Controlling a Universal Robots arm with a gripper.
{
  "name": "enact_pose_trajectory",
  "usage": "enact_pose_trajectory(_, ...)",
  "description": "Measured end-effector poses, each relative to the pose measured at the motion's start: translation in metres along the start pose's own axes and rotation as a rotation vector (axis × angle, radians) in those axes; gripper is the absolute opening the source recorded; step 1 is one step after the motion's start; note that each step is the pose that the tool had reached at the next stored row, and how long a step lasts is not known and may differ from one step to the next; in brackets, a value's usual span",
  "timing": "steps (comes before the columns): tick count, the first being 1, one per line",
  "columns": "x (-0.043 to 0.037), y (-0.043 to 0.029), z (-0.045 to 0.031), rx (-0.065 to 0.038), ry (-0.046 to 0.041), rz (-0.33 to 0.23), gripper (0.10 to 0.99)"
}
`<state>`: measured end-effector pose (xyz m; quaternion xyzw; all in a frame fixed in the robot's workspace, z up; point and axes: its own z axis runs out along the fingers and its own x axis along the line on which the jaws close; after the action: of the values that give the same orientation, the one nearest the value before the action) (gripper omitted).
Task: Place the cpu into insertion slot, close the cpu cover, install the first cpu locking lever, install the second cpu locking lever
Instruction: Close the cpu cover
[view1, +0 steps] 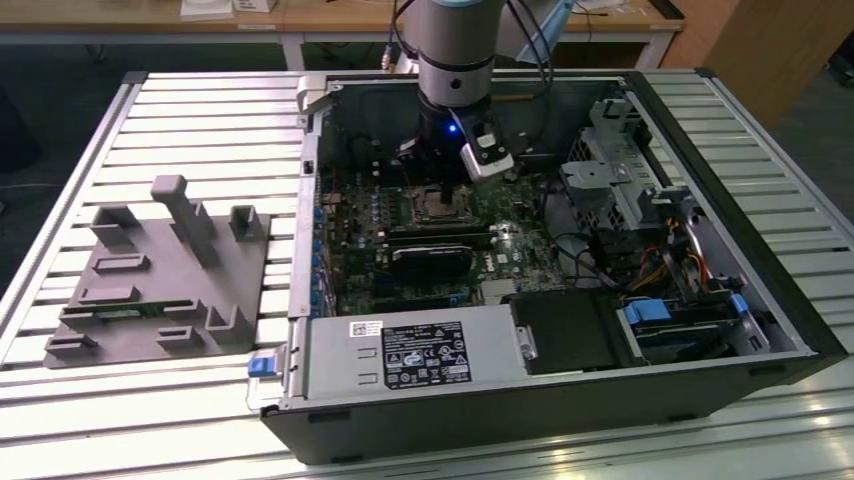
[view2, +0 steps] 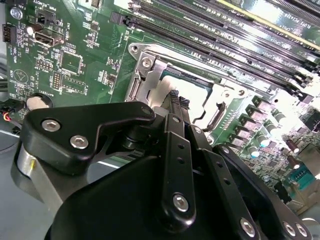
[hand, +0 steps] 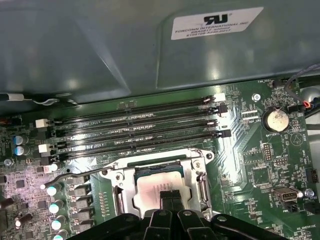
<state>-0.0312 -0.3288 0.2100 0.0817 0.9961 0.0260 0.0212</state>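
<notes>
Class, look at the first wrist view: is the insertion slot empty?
No, the cpu lies with its pale face up inside the insertion slot, within its silvery metal rim.

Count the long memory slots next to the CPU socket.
4 slots, side by side between the socket and the case wall: one by the wall, two in the middle, one nearest the socket. None seems hidden.

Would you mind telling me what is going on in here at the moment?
The robot arm's gripper is down inside the open computer case, jaws together right above the cpu. The cpu lies in the insertion slot on the green board, and the cpu cover appears to lie down around it.
</notes>
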Motion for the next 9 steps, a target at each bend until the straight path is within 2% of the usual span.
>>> enact_pose_trajectory(5, 0.0002, 0.0, 0.0, 0.0, -0.0001, -0.002, 0.106)
enact_pose_trajectory(9, 0.0006, -0.0002, 0.0005, -0.002, 0.0024, -0.047, 0.106)
